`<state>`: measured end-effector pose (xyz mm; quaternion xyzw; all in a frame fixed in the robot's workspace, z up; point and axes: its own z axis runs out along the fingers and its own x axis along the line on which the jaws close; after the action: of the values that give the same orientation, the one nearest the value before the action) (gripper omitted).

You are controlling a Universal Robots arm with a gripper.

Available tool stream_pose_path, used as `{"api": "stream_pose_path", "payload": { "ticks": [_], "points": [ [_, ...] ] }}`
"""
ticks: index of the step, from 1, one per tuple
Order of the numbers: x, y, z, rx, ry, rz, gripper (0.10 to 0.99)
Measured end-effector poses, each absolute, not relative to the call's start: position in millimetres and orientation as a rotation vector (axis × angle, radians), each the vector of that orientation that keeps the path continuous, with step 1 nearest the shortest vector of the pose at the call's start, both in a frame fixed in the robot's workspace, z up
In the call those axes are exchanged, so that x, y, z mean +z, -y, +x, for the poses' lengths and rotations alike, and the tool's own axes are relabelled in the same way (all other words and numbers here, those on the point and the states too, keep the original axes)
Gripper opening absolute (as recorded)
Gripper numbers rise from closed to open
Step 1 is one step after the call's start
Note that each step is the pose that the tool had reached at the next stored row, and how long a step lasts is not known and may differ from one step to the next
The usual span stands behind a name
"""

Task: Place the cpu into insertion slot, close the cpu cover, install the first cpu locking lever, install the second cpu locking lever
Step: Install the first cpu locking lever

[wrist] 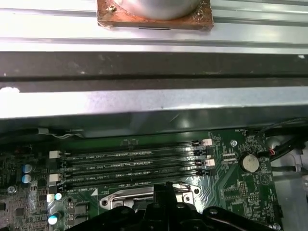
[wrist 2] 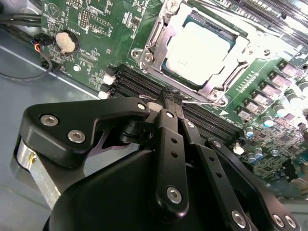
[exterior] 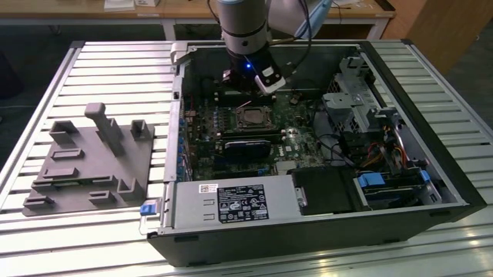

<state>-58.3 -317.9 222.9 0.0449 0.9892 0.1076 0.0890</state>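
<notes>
The gripper (wrist 2: 171, 98) is seen with its fingers drawn together, the tips set over the memory slots (wrist 2: 130, 83), just beside the edge of the insertion slot (exterior: 253, 117). The cpu (wrist 2: 197, 48) is seated in that slot, framed by the lowered cpu cover (wrist 2: 156, 36). Room beyond the memory slots is bounded by the case wall (wrist: 144, 103).
</notes>
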Motion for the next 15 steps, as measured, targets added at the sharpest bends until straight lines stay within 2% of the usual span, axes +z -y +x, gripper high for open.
{"api": "stream_pose_path", "payload": {
  "ticks": [15],
  "points": [
    [219.7, 315.5, -52.5, 0.312, -2.931, 0.145, 0.106]
  ]
}}
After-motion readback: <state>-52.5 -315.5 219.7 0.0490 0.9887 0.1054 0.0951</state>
